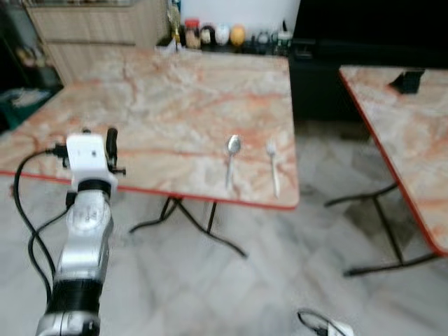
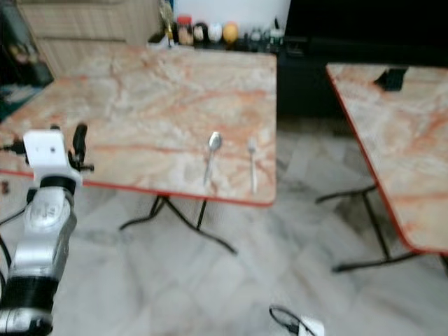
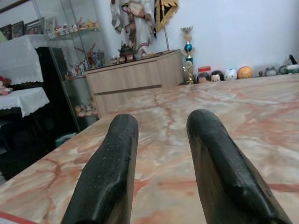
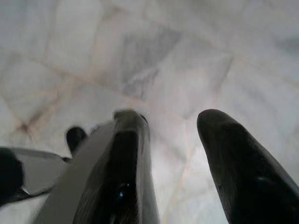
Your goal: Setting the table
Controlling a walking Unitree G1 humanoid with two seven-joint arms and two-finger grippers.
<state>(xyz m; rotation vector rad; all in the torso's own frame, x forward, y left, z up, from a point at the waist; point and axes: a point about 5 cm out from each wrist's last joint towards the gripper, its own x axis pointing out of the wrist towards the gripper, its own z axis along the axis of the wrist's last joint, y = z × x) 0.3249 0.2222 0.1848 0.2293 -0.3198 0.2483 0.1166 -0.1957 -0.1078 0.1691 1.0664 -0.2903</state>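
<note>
A spoon (image 1: 232, 155) and a fork (image 1: 273, 168) are laid side by side, apart from each other, on the marble-patterned table (image 1: 168, 105), near its red front edge at the lower right of the tabletop, just right of the frame's centre. The left gripper (image 3: 161, 163) is held at the lower left of the head views, over the table's front edge, its two black fingers (image 3: 108, 172) spread with a clear gap and nothing pinched between them. In its wrist view the right gripper (image 4: 173, 140) is seen pointed down at the tiled floor (image 1: 280, 280), fingers parted and empty. The step in hand is judged to be the arranging of the cutlery, though that cannot be confirmed. If the cutlery is to be moved, a low, flat approach along the tabletop would be needed, since both pieces lie thin against the surface. Care should be given to the near edge, over which either piece could be pushed. Wide bare tabletop is left between the gripper and the spoon. A row of small ornaments (image 1: 213, 33) stands at the far edge, and a second table (image 1: 406, 133) stands at the right across an open gap of floor.
</note>
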